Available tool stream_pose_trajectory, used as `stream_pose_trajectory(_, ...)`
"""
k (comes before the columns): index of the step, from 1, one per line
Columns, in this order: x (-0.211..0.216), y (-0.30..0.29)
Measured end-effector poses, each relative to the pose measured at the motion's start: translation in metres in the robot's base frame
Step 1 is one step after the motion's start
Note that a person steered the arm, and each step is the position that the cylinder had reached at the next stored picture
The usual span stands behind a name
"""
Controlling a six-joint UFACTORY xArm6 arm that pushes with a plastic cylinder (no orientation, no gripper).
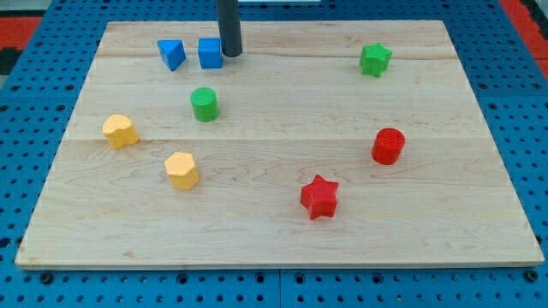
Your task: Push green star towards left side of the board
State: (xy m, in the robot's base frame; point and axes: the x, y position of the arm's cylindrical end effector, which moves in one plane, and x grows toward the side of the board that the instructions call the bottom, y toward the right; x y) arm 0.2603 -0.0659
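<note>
Single camera view, wooden worktop (282,231) filling most of the frame, sitting on a blue perforated base (26,282). The end effector is a plain dark rod with nothing to spread or clamp, so no apart/together state applies; my tip (229,55) rests on the board in the upper left-centre of the frame, just beside the right edge of the blue cube (210,53), touching or nearly so, can't tell which. Blue triangular block (171,54) just left of the cube, small gap between them. Green star (375,60) sits in the upper right of the frame, near the board's top edge, well apart from my tip and on the opposite side of it from the blue pair; nothing touching the star. Green cylinder (205,103) is below the blue cube, upper left-centre, standing upright. Two yellow blocks on the left half: one rounded, irregular shape (120,131) at mid-left, the other roughly hexagonal (181,169) lower and further right, the two near each other but not touching. Red cylinder (388,145) mid-right, upright, below the green star and well apart from it. Red star (319,197) at lower centre-right, down and left of the red cylinder, separate. All blocks lie flat on the board, none stacked, none over the edge. Rod enters from the top edge of the frame, upper part cut off.
</note>
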Motion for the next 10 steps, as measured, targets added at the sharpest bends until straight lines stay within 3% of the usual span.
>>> stream_pose_trajectory(1,-0.006,0.017)
stream_pose_trajectory(4,-0.036,0.202)
stream_pose_trajectory(5,-0.028,0.264)
stream_pose_trajectory(6,0.006,0.214)
stream_pose_trajectory(7,0.014,0.172)
stream_pose_trajectory(9,0.029,0.254)
stream_pose_trajectory(10,0.085,0.202)
